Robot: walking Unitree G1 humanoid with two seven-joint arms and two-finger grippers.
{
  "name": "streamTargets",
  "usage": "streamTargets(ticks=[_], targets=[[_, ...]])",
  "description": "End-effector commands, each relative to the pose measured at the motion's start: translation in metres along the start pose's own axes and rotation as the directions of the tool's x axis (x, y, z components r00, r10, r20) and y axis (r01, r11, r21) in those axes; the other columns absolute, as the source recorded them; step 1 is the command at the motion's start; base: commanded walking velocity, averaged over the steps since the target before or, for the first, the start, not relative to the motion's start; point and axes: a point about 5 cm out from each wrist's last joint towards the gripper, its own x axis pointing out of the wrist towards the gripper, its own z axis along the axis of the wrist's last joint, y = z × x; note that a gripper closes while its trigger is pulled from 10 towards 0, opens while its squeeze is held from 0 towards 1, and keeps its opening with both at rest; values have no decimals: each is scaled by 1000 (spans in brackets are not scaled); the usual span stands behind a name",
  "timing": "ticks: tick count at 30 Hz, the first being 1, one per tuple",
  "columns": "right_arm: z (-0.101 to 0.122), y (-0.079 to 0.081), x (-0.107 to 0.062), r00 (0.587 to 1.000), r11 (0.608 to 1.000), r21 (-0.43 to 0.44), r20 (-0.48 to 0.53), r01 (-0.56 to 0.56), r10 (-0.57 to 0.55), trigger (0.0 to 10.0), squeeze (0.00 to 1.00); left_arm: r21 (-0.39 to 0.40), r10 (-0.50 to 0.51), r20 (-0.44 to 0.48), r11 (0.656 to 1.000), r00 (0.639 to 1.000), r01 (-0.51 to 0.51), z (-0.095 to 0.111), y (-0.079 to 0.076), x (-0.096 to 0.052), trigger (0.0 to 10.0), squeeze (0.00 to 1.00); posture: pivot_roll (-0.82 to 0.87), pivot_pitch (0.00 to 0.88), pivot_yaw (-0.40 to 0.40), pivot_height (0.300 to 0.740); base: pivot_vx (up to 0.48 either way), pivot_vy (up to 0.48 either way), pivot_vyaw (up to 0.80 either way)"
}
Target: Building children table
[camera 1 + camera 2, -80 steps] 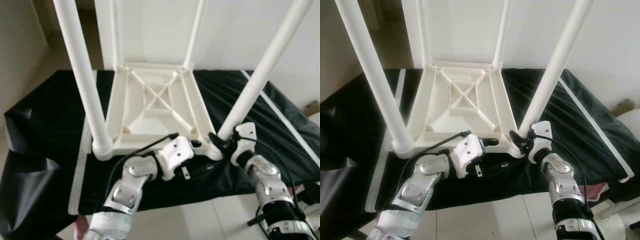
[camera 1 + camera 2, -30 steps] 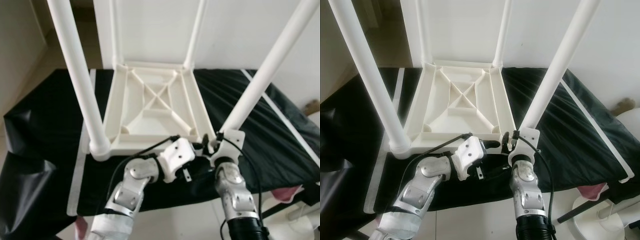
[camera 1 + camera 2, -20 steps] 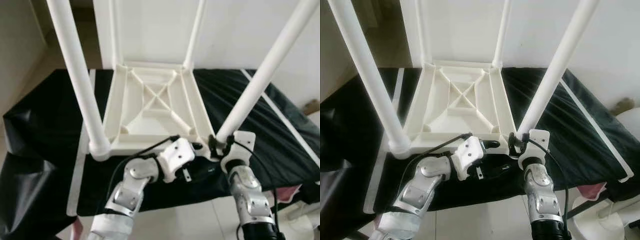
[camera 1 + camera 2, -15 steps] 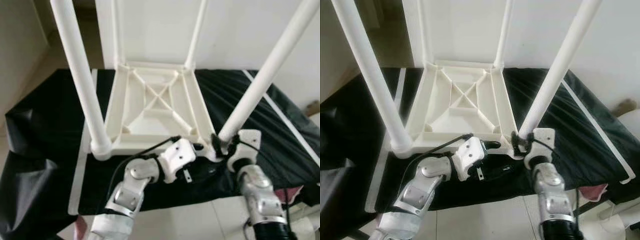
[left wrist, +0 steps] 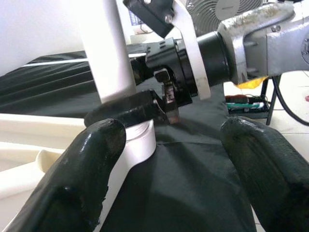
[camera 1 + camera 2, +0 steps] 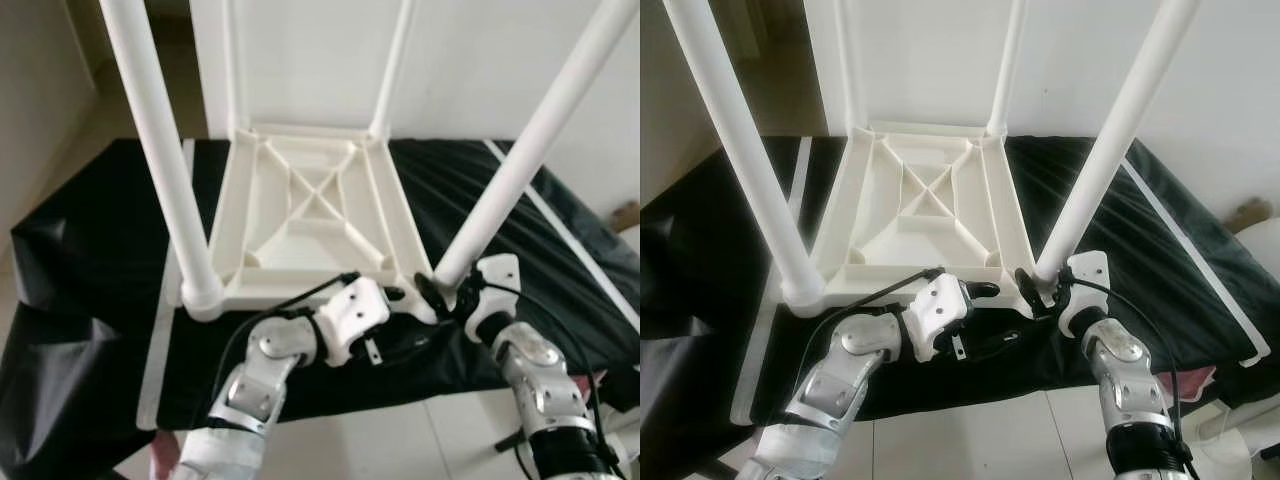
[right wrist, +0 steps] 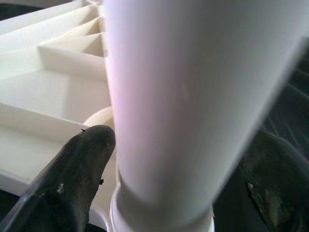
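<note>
Assembly looks nearly finished from my station. The children table [image 6: 315,215] lies upside down on the black cover [image 6: 90,260] of the desk, its ribbed underside facing up, and four white legs stand in its four corners. My right pincer [image 6: 1038,287] is at the base of the near right leg [image 6: 520,160]; in the right wrist view the leg passes between its two black fingers [image 7: 77,169], which stand spread on either side, and I cannot tell if they press it. My left pincer [image 5: 169,169] is open and holds nothing, waiting just beside that same corner socket [image 5: 140,140], above the cover. In my judgement what is left is to seat or tighten this last leg, check the others, and then turn the table onto its feet.
</note>
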Motion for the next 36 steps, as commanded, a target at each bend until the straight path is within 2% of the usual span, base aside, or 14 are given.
streamTargets(ticks=[1, 8, 9, 10, 11, 12, 13, 23, 24, 25, 36], targets=[[0, -2, 3, 999, 999, -20, -11, -43, 42, 10000, 0, -2, 120, 5, 993, 993, -120, 2, 7, 0, 10000, 0, 53, 0, -51, 740, 0, 0, 0], [2, -1, 11, 994, 993, -45, -18, -105, 104, 10000, 0, 2, 119, 7, 993, 993, -119, 3, 8, 0, 10000, 0, 55, 0, -49, 740, 0, 0, 0], [2, 0, 13, 993, 992, -43, -18, -115, 115, 7922, 0, 3, 120, 7, 993, 993, -120, 3, 8, 0, 10000, 0, 56, 0, -50, 740, 0, 0, 0], [2, 0, 14, 993, 992, -40, -17, -120, 119, 4824, 0, 3, 121, 7, 993, 993, -121, 3, 8, 0, 10000, 0, 59, 0, -50, 740, 0, 0, 0], [2, 0, 14, 993, 992, -40, -17, -120, 119, 4824, 0, 3, 121, 7, 993, 993, -121, 3, 8, 0, 10000, 0, 59, 0, -50, 740, 0, 0, 0], [2, 0, 15, 992, 991, -35, -16, -127, 127, 2824, 0, 3, 121, 7, 993, 993, -121, 3, 8, 0, 10000, 0, 59, 0, -50, 740, 0, 0, 0], [1, 0, 15, 991, 990, -31, -16, -137, 136, 0, 0, 3, 122, 6, 993, 992, -122, 3, 8, 0, 10000, 0, 62, 0, -53, 740, 0, 0, 0], [-5, 2, 11, 985, 985, -17, -26, -170, 169, 0, 0, 3, 127, 5, 992, 992, -127, 3, 8, -1, 10000, 0, 65, 0, -52, 740, 0, 0, 0], [-6, 2, 10, 985, 986, -11, -28, -168, 168, 3098, 0, 3, 126, 4, 992, 992, -126, 3, 8, -2, 10000, 0, 65, 0, -52, 740, 0, 0, 0], [-7, 1, 10, 987, 987, 0, -26, -161, 161, 10000, 0, 3, 126, 4, 992, 992, -126, 3, 8, -2, 10000, 0, 64, 0, -51, 740, 0, 0, 0], [-8, 5, 8, 998, 997, 35, -22, -64, 65, 10000, 0, 3, 118, 8, 993, 993, -118, 4, 8, 0, 10000, 0, 50, 0, -47, 740, 0, 0, 0]])
